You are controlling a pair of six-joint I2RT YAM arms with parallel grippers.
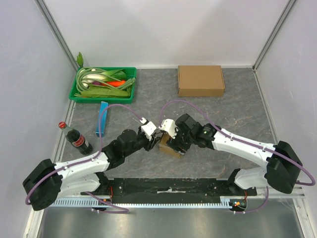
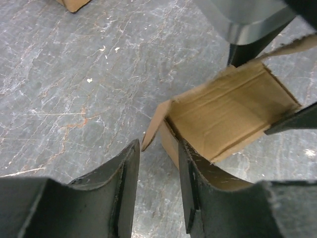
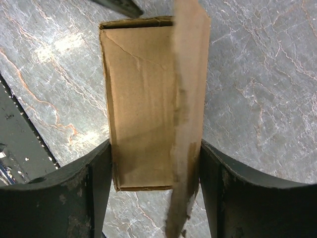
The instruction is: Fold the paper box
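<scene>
paper box [image 3: 143, 99]: held up off the table [image 1: 237, 114], nearer the arms than the closed carton [image 1: 200, 81] and slightly left of it; open, flaps loose.
right hand [image 3: 154, 171]: clamped across the box's two long walls.
left hand [image 2: 158, 163]: half open, empty, just beside the side flap [image 2: 154, 124].
handling: likely light, thin card that creases easily; pinch flaps gently near the fold line.

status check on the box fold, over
Left gripper open, just short of the end flap. Right gripper clamped across paper box, long flap standing up. Cola bottle and closed carton well off.
</scene>
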